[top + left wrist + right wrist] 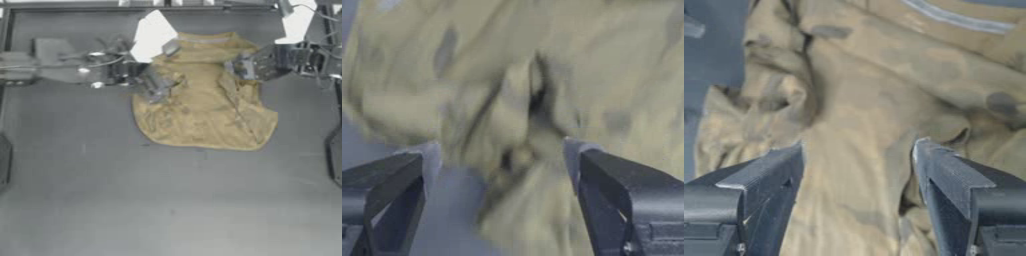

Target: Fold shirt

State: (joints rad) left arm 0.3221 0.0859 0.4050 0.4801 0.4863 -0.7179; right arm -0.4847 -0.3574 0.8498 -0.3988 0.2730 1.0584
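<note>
Hovering with jaws apart, the left hand [158, 86] sits over the shirt's [204, 102] left edge; the right hand [239, 67], likewise open, sits at its upper right. Shirt lies crumpled, upper centre of the table [167, 200].

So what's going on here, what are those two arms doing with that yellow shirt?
They are folding it. The shirt lies bunched and partly folded near the far edge of the table. The left gripper sits over the shirt's left edge and the right gripper over its upper right part. Both have their fingers open with fabric between them, so neither is pinching the cloth at this moment.
</note>
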